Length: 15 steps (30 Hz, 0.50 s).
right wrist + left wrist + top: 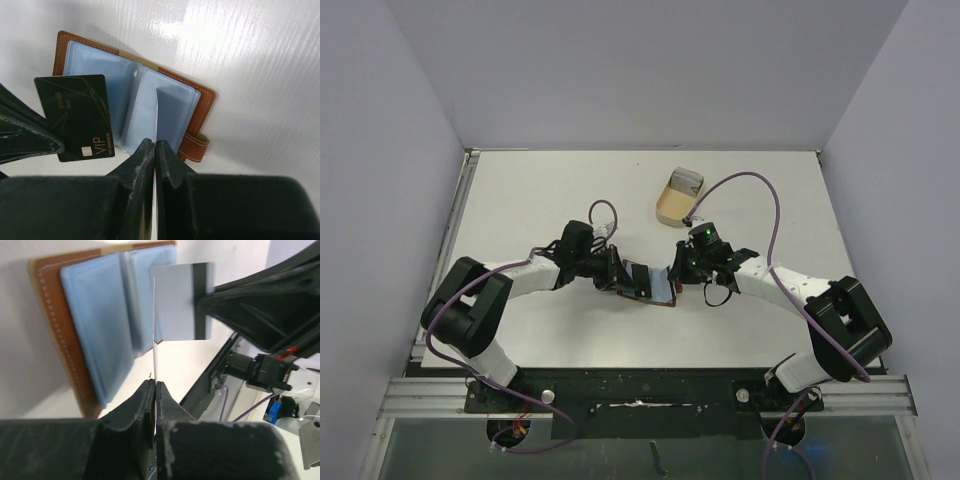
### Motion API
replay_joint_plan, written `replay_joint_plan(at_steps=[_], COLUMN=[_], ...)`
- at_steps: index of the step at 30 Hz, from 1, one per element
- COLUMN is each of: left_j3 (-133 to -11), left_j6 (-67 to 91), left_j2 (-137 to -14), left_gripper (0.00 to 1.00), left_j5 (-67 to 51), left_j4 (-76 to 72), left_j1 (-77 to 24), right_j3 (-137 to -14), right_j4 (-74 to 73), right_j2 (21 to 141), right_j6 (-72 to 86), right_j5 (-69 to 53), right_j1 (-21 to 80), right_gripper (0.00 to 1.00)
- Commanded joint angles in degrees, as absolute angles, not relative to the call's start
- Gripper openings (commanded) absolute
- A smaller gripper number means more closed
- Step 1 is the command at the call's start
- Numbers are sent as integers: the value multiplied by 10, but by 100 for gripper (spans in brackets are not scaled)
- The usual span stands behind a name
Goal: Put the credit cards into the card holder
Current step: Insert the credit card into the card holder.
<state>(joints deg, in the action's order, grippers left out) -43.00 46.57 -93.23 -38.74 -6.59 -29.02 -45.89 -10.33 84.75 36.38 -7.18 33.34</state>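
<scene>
The card holder [52,325] lies open and flat on the white desk [250,50], its pale blue sleeves [95,325] facing up, between the two arms. The left pincer [155,390] is clamped tight on the VIP card [75,117]. Its own camera shows that card only as a thin upright edge above the holder. The right wrist view gives the card's dark face, overlapping one outer sleeve. The right pincer [155,147] is likewise closed on the striped card [175,302]. That card is a bare pale edge in its own view, and a grey face with a dark band from the left wrist. Whether either card touches a sleeve I cannot tell. Only the overhead view shows the tan tray [677,195], well apart toward the desk's far side.
</scene>
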Motion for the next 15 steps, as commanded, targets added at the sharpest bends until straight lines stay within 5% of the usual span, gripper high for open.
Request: replay_joint_plan(at_steps=[1, 15], left_j3=[-454, -489], left_j6=[395, 332], left_j2=[-958, -976], left_gripper=[0, 0], left_j5=[-398, -399], left_j4=[-2, 73], left_j1=[-286, -276], right_j3=[-447, -408], right_j4=[-78, -79], right_j2=[851, 837], right_j6=[350, 341], right_j5=[-60, -52], right_j1=[328, 313], right_gripper=[0, 0])
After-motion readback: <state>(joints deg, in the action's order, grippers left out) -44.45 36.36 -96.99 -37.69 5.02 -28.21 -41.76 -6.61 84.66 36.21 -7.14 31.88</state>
